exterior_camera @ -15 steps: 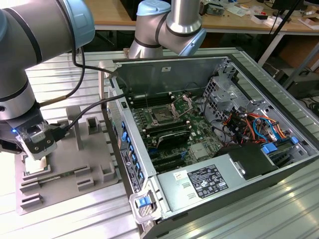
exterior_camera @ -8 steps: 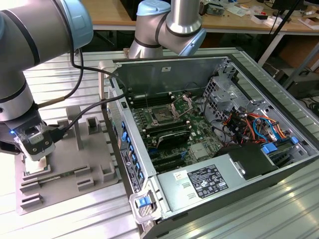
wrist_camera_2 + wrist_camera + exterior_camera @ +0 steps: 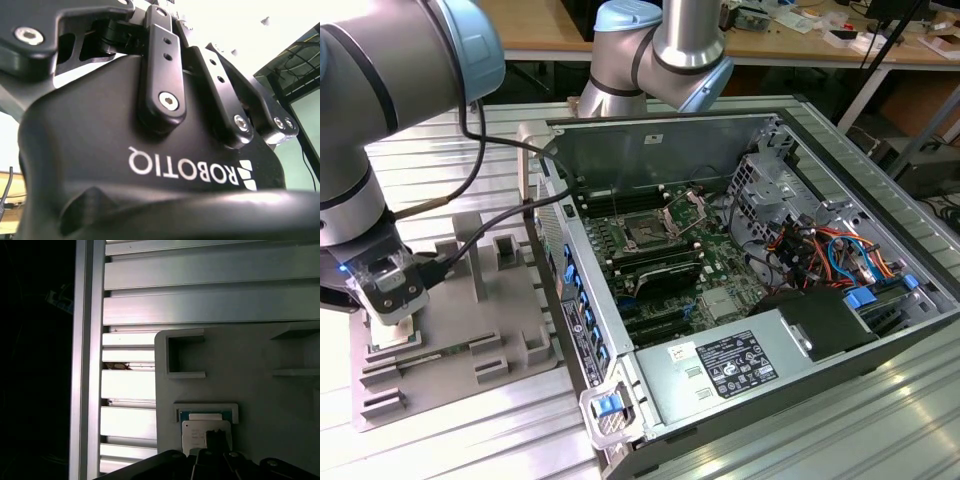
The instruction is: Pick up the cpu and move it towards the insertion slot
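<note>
The cpu [image 3: 397,331] is a pale, flat square lying in a recess of the grey plastic tray [image 3: 470,300] at the exterior view's left. My gripper [image 3: 393,318] is lowered right onto it. In the first wrist view the cpu [image 3: 196,434] sits in a framed pocket with a blue-green edge, and the dark tip of the gripper [image 3: 215,440] overlaps its pale top. The insertion slot [image 3: 645,233] is a dark square socket on the motherboard inside the open computer case, its steel bracket [image 3: 686,211] hinged up. The second wrist view shows the gripper's black body [image 3: 150,155] close up.
The open computer case [image 3: 582,330] stands to the tray's right in the exterior view, its wall between tray and socket. Inside are a power supply [image 3: 730,365], cable bundles [image 3: 820,250] and a drive cage [image 3: 765,185]. The tray [image 3: 250,380] carries raised blocks on a ribbed aluminium table [image 3: 210,300].
</note>
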### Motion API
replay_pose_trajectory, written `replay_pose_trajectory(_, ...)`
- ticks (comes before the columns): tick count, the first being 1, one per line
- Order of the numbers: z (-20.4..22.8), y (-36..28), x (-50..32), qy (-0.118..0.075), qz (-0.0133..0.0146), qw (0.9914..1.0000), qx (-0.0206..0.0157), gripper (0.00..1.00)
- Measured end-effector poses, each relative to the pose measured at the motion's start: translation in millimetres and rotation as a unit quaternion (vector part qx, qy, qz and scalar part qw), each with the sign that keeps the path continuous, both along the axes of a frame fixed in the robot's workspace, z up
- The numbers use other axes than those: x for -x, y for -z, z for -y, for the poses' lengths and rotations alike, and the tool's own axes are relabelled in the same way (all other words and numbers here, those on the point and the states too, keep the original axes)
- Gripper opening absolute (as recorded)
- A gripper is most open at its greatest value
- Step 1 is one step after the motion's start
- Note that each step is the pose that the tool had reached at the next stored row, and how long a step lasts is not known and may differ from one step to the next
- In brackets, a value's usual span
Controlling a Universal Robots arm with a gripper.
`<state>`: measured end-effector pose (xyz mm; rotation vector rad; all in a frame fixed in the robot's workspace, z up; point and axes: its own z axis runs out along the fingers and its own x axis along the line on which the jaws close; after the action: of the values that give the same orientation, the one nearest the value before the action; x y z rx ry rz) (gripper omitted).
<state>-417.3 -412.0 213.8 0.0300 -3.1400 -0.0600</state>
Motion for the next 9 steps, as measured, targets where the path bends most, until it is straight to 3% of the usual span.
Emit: replay_pose_trajectory(9,0.2,3.9,0.5,0.0,0.0,1.0,0.0,0.11)
